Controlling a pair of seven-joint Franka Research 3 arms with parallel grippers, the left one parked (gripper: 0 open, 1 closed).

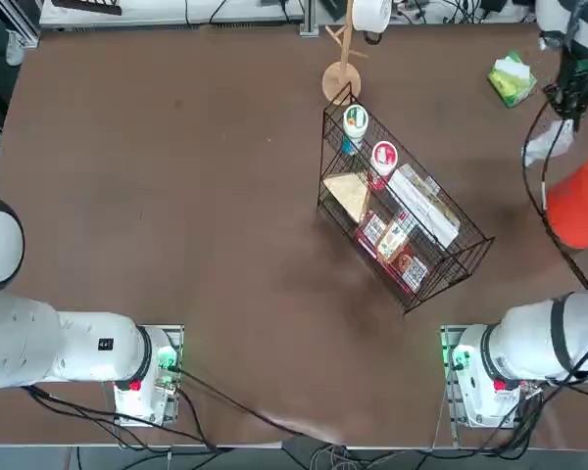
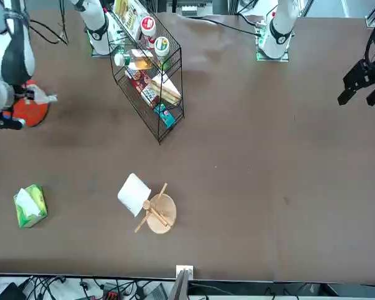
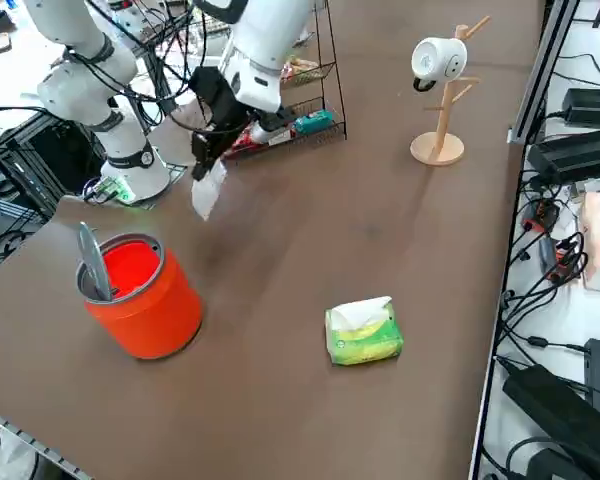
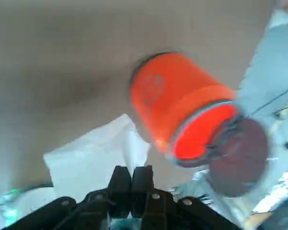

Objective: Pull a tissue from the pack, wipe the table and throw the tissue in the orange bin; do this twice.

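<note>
I see the right gripper (image 3: pixel 208 160) raised above the table (image 3: pixel 380 210), between the wire basket (image 3: pixel 315 75) and the orange bin (image 3: pixel 140 295). Its fingers (image 4: pixel 121 179) are pressed fully together, and they pinch a white tissue (image 3: pixel 208 188) that hangs down from them, clear of the table. In the wrist camera the tissue (image 4: pixel 93 160) spreads just behind the closed fingers, and the bin (image 4: pixel 182 120) lies beyond it, not yet under it.

The orange bin stands on the table near the robot's right edge; from overhead I see only part of it (image 1: pixel 580 201) at the right border. Its inside is red, and a grey lid or flap (image 3: pixel 92 262) leans at its rim. The tissue (image 1: pixel 549 145) is a little farther from the robot's base than the bin and near it, but I cannot tell whether it touches the rim.

The pack (image 3: pixel 363 333) of tissues, green and yellow, lies flat on the table at the far right corner as the robot sees it, well apart from the bin. A white tissue stands out of its top opening.

The wire basket holds snack packets, cups and a long white box. Beyond it, on the far side of the table, a wooden mug stand (image 3: pixel 440 100) carries a white mug (image 3: pixel 432 60).
</note>
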